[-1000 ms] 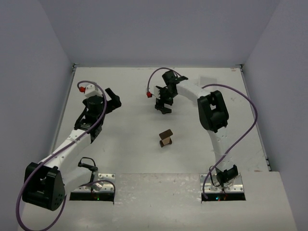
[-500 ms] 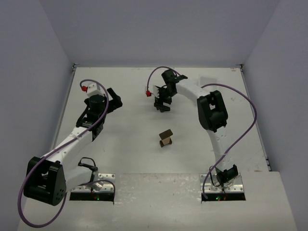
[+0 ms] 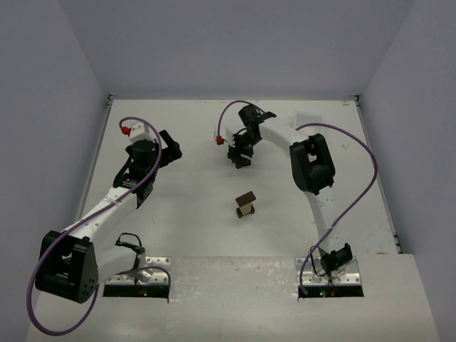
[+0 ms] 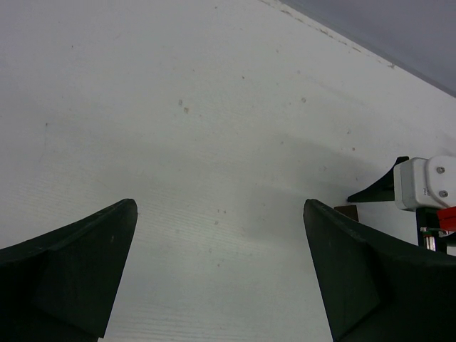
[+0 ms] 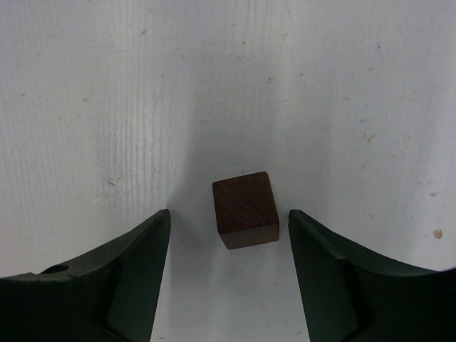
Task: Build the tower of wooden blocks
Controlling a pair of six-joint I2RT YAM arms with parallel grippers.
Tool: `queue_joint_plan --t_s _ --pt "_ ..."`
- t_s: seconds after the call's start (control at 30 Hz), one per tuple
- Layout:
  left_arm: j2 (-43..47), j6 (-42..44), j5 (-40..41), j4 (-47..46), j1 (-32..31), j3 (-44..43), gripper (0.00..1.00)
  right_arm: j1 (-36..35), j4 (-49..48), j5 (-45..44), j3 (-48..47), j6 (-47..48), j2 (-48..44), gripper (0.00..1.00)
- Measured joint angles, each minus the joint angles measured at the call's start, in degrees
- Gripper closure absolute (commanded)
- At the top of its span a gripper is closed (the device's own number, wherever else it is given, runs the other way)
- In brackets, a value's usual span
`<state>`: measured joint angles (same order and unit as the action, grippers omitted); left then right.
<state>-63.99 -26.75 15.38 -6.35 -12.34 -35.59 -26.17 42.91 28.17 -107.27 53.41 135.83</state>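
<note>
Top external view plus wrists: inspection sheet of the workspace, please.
Surface: white table, lightly speckled.
Job's things: short block tower mid-table; loose dark brown block lying flat farther back.
Clutter: white tray near the far edge.
End effectors: left end effector open over bare table; right end effector open, straddling the loose block, untouched.
Cables: purple cables loop off both arms, clear of the tower.
Surroundings: plain walls on three sides.

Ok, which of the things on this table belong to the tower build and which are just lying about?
Job:
- the started block stack
- the loose dark brown block

Lying about:
- the white tray near the far edge
</note>
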Motion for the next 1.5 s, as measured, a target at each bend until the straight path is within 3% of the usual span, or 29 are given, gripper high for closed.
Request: queue_joint_plan --t_s 0.3,0.9,1.2,1.37,1.5 --pt "0.0 0.17 -0.23 0.0 0.0 -0.02 0.0 -0.78 0.08 -0.25 -0.24 0.1 0.22 0.39" --pt "0.0 0.63 -1.65 0.0 0.0 -0.02 0.0 -0.99 -1.26 -1.91 -0.17 -1.08 0.12 0.39" --pt "0.0 0.8 -1.71 0.0 0.0 -0.03 0.0 -0.99 -1.87 -3.39 0.93 -1.66 -0.65 0.45" --pt "-0.01 0.8 -1.9 -0.01 0.0 -0.04 0.0 -0.98 -2.19 -3.88 2.21 -1.96 -1.44 0.55" --pt "-0.07 0.82 -2.07 -0.03 0.0 -0.04 0.0 -0.97 -2.48 -3.89 2.4 -2.25 -1.54 0.53"
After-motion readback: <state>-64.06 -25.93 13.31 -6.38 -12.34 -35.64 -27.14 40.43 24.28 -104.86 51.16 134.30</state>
